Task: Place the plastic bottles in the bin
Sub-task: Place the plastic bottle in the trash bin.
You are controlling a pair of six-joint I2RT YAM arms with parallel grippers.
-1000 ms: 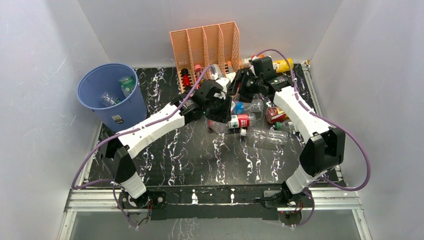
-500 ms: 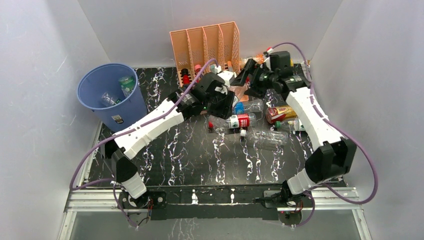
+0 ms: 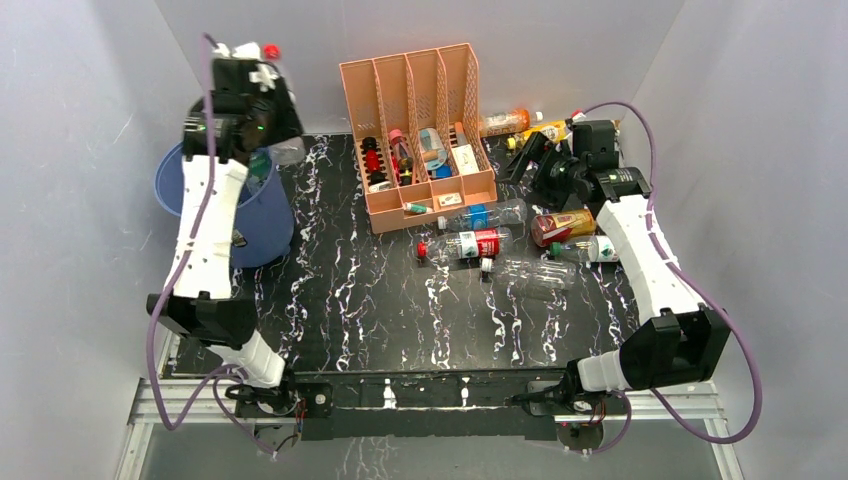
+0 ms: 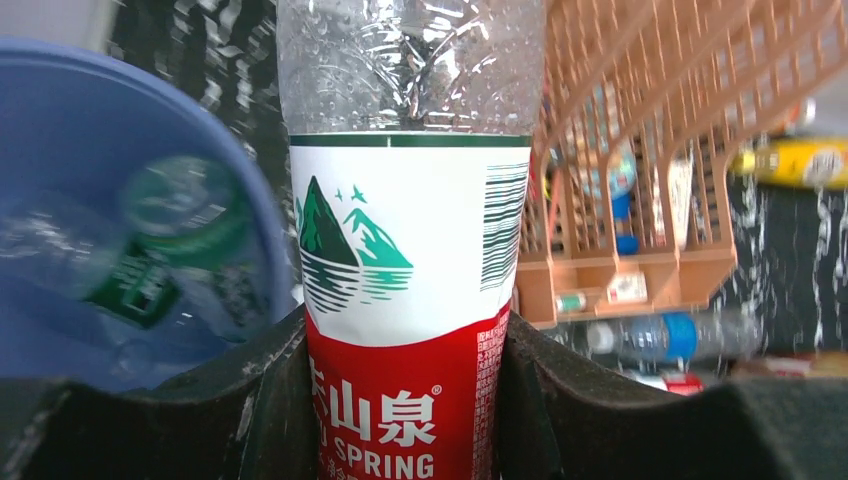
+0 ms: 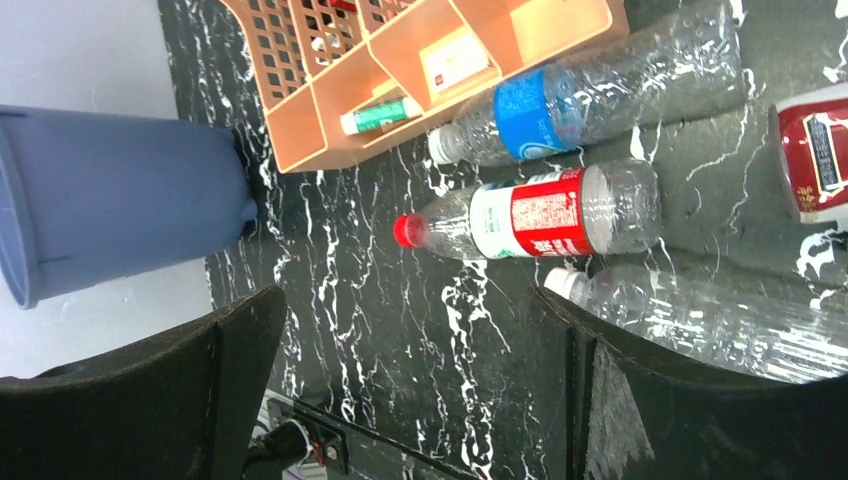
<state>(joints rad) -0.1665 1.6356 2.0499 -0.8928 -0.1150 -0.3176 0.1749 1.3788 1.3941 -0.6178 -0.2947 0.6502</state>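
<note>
My left gripper (image 3: pixel 262 105) is shut on a clear bottle with a red-and-white label (image 4: pixel 405 270) and a red cap (image 3: pixel 270 51). It holds the bottle high over the far right rim of the blue bin (image 3: pixel 168 195), whose inside shows in the left wrist view (image 4: pixel 60 130) with a green-label bottle (image 4: pixel 160 250) in it. My right gripper (image 3: pixel 527 158) is open and empty (image 5: pixel 420 390), above the table right of the peach rack. On the table lie a blue-label bottle (image 3: pixel 495 214), a red-label bottle (image 3: pixel 475 243) and a bare clear bottle (image 3: pixel 530 273).
The peach slotted rack (image 3: pixel 420 100) stands at the back middle with small items in it. A red-brown bottle (image 3: pixel 562 226) and a green-capped one (image 3: pixel 585 250) lie under my right arm. Orange (image 3: pixel 510 121) and yellow (image 3: pixel 555 130) bottles lie by the back wall.
My left arm has swung from beside the rack up and left to above the bin, carrying the bottle. My right gripper has drawn back to the right.
</note>
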